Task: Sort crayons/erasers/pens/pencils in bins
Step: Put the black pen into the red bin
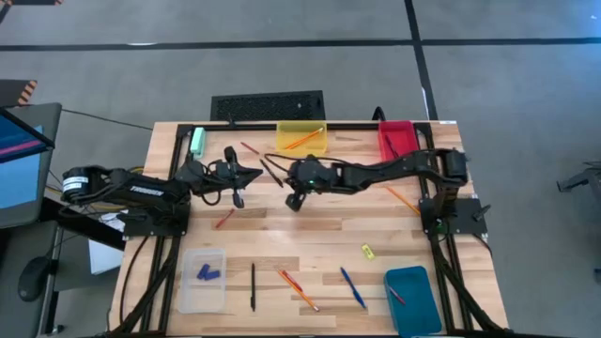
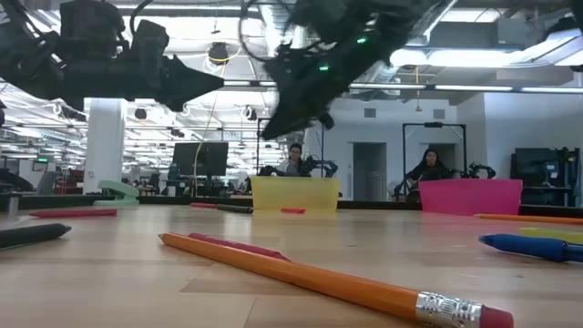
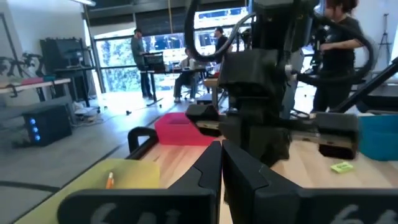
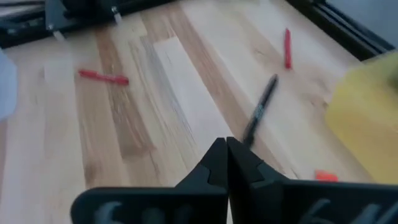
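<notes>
My right gripper is shut and empty, raised above the table just right of a black pen that lies flat near the yellow bin. My left gripper is shut and empty, also raised, left of that pen. Red crayons lie at the far side and in the left middle. An orange pencil lies in the yellow bin. Blue erasers lie in the clear bin. A red-orange eraser lies by the yellow bin.
The red bin stands far right and the teal bin near right. A black pen, an orange pencil, a blue pen, a yellow eraser and another pencil lie loose. A pale-green block lies far left.
</notes>
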Available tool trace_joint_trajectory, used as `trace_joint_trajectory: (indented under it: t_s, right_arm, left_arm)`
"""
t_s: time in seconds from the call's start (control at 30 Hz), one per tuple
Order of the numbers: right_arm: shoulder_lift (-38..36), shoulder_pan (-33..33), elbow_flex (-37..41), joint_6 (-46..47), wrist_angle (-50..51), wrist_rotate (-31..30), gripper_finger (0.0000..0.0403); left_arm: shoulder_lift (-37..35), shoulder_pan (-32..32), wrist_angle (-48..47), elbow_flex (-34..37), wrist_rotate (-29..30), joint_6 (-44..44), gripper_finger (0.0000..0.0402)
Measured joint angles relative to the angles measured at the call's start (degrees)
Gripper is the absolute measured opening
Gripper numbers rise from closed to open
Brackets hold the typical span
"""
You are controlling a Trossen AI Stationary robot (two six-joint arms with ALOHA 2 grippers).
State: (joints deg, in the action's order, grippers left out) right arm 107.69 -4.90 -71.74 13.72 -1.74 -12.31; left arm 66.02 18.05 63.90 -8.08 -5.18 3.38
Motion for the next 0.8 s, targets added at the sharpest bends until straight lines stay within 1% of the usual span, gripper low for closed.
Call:
trace_joint_trajectory:
  t_s: [0.13, 0.23, 0.37, 0.5, 0.57, 0.7, 0.8]
  right_arm:
    - [4.38, -0.76, -4.79, 1.35, 2.74, 0.11, 0.0016]
    - [7.22, -1.91, -7.74, 3.51, 4.27, 0.19, 0.0028]
    - [10.28, -3.41, -9.66, 5.63, 5.98, 0.15, 0.0059]
    - [13.12, -4.45, -10.7, 6.87, 5.94, 0.13, 0.0104]
    - [14.43, -4.55, -11.25, 7.01, 5.69, 0.07, 0.013]
    - [16.91, -4.57, -12.79, 7.28, 5.7, 0.0, 0.0179]
    - [18.4, -4.57, -13.52, 7.5, 5.25, -1.55, 0.0205]
  left_arm:
    - [-0.72, 0.06, -0.26, 0.01, 0.95, 0.03, 0.0004]
    - [-1.06, 0.06, -0.4, 0.0, 1.44, -0.02, 0.0004]
    - [-1.32, 0.2, -2.31, 0.02, 2.7, 0.96, 0.0004]
    - [-1.34, 0.58, -4.38, 0.02, 3.34, 1.88, 0.0004]
    - [-1.36, 1.27, -4.7, 0.02, 1.68, 1.86, 0.0004]
    - [-1.36, 3.9, -4.76, 1.11, -3.67, 0.99, 0.0004]
    - [-1.32, 6.49, -0.22, 4.09, -5.82, -0.43, 0.0004]
